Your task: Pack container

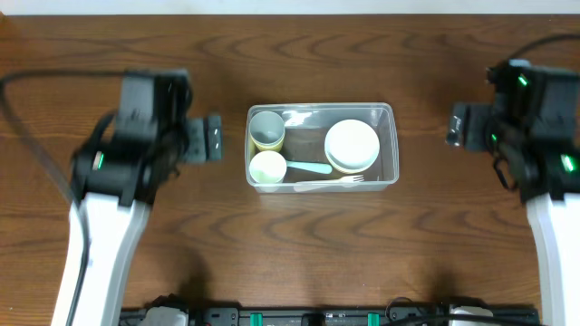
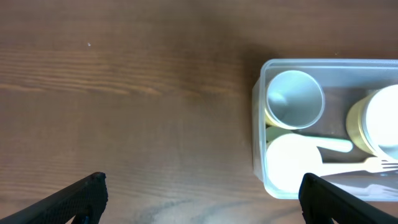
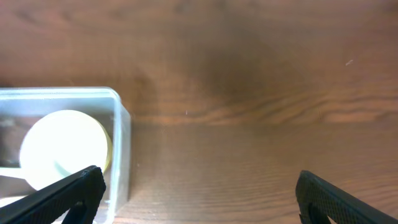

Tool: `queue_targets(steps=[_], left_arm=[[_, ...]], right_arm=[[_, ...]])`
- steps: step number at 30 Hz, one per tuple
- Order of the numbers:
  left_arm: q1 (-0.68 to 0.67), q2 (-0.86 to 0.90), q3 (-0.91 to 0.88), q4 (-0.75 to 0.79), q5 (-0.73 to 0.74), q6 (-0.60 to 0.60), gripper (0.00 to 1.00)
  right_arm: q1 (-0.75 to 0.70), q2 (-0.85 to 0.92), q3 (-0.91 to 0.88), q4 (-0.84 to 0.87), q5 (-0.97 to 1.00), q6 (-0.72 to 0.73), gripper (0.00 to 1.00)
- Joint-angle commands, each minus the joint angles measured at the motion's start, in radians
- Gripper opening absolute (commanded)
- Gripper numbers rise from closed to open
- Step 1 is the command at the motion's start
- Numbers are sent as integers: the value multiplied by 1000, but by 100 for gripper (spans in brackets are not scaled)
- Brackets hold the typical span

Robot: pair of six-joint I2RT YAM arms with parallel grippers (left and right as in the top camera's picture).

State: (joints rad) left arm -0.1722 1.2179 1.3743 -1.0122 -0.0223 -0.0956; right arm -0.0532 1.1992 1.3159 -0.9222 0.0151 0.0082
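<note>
Your left gripper (image 1: 204, 139) is wide open and holds nothing. Your right gripper (image 1: 462, 125) is the same. Each hangs over bare wood, one at each short end of the clear tub (image 1: 322, 107), near it but not touching.

The tub sits in the middle of the table (image 1: 299, 254). Inside are things such as a cup (image 1: 266, 129), a stack of bowls (image 1: 352, 145), a spoon (image 1: 308, 167) and a fork (image 1: 340, 180).

The tub looks like thin plastic, so it is likely light, smooth and a bit bendy. A hard squeeze may bow its walls. The best hold is likely the rim at a short end, the stiffest part. Keep it flat, or the things inside may slide and rattle.

You have lots of open table to the left, right, near and far.
</note>
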Motion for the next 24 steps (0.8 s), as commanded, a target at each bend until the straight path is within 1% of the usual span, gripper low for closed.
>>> queue_targets(steps=[1,5,7,10,13,17,24], left_arm=[[2,-172,-154,28,14,17,98],[2,-428,-372,74,15,12,98],[2,-568,-463,78,25,5,98],[2,-734,-540,71,38,-23,98],[2,-860,-574,74,38,-63,98],[2,-911,-574,87,38,-63,98],[2,-912,-574,86,38,-63,98]], right_arm=[[-4,-151,-60,0,-4,34,99],[-4,-350,-200,-7,35,86,99],[-5,-477,-303,-5,42,118,99],[-5,-627,-428,-5,55,158,99],[-5,-744,-529,-2,64,163,99],[-5,-787,-560,-3,64,163,99],[-5,-787,-563,-13,63,163,99]])
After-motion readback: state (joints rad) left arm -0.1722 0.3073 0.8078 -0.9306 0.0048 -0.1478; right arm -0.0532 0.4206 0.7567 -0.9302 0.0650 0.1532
